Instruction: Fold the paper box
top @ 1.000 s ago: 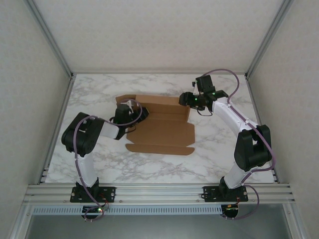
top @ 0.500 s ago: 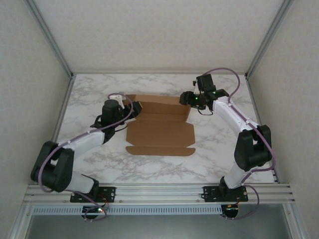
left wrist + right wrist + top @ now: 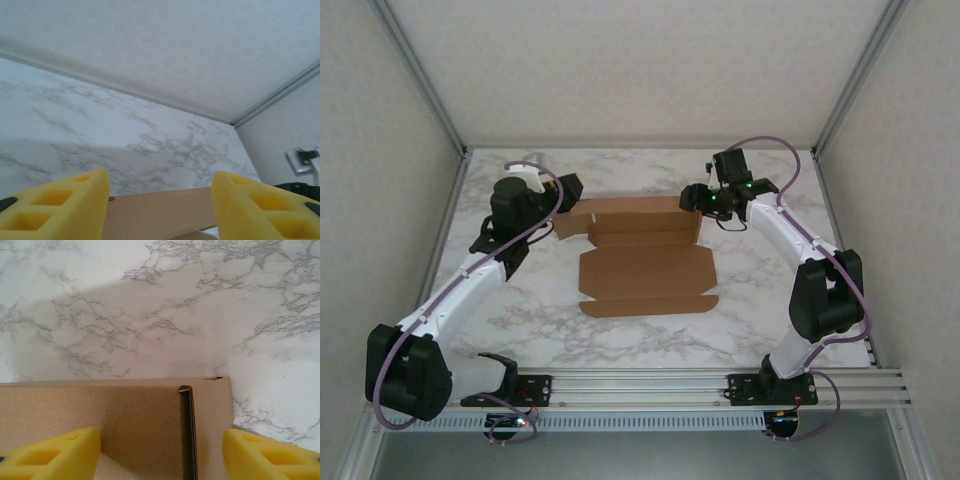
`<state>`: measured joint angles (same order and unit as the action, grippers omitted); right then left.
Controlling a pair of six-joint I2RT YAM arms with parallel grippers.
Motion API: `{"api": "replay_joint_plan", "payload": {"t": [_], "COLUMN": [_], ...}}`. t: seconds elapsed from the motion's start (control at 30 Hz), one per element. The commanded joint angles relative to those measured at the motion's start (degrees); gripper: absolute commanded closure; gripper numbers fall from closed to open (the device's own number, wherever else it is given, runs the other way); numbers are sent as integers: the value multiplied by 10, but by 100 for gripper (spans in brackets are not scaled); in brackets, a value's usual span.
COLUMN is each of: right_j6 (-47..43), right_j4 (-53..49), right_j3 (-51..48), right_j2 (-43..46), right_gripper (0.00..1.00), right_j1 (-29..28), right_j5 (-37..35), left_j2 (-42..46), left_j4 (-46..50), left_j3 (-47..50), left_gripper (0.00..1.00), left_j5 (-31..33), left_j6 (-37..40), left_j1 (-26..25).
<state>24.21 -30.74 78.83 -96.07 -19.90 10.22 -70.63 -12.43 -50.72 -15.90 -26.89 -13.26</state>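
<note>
Mid-table on the white marble table (image 3: 760, 325), between the two arms: the paper box (image 3: 645, 268), partly folded, its far part standing up in brown walls. Long flap toward the near edge, far strip creased and standing between the grippers.

For the left arm (image 3: 460, 290) — stretched long from its base at the near edge, elbow out by the near left corner, forearm slanting up and away to a wrist bent rightward. Ends with the left gripper (image 3: 568, 192) at the box's far left corner, just beside the tab there; touching or not, cannot tell from above. From the left wrist camera, yellow fingers (image 3: 60, 202) set wide apart, an edge of the paper box (image 3: 160, 212) low in the gap. Nothing clasped. Beyond, marble and the pale back wall (image 3: 150, 45).

For the right arm (image 3: 790, 235): elbow bent near the right edge, forearm running back and leftward, wrist turned toward the box. Holds the right gripper (image 3: 693, 198) at the box's far right corner. From the right wrist camera, looking down, fingers (image 3: 55, 452) likewise spread wide, the paper box (image 3: 115, 425) between them with a doubled edge and narrow slit (image 3: 187, 435) running toward the lens, corner of the box standing up above the marble. Jaws agape — gripping nothing.
</note>
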Motion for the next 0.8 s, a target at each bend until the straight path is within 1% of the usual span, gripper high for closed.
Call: {"api": "replay_joint_plan", "payload": {"t": [0.0,0.03,0.07,0.13,0.2,0.27,0.33,0.4,0.43,0.53,0.57,0.67,0.73,0.77], "right_j6": [-13,-13,-14,-13,-13,-13,-13,-14,-14,-15,-15,-15,-14,-14], "right_j4": [-21,-21,-22,-21,-22,-22,-24,-26,-26,-25,-24,-22,-22,-22], "right_j3": [9,8,8,7,8,7,9,9,9,6,5,4,4,5], "right_j2": [-9,-8,-9,-10,-10,-10,-10,-10,-9,-10,-11,-14,-17,-18], "right_gripper": [35,35,35,35,35,35,35,34,35,35,35,35,35,35], "right_j1": [0,0,0,0,0,0,0,0,0,0,0,0,0,0], "right_j5": [4,4,5,6,5,8,8,8,7,6,7,5,4,4], "left_j2": [-4,-25,-52,-109,-160,-180,-146,-89,-65,-46,-42,-13,-9,-14], "left_j4": [38,47,58,70,83,74,59,54,65,121,134,155,162,168], "left_j3": [-28,-38,-49,-66,-80,-72,-48,-26,-27,-51,-55,-52,-50,-53], "left_gripper": [44,45,47,48,50,52,54,54,56,65,68,84,96,99], "left_j5": [78,88,86,52,22,-10,12,64,86,94,95,124,97,78], "left_j6": [31,26,17,6,8,0,-2,25,39,54,57,70,59,51], "left_j1": [45,67,89,119,124,118,100,66,49,28,25,6,3,3]}}
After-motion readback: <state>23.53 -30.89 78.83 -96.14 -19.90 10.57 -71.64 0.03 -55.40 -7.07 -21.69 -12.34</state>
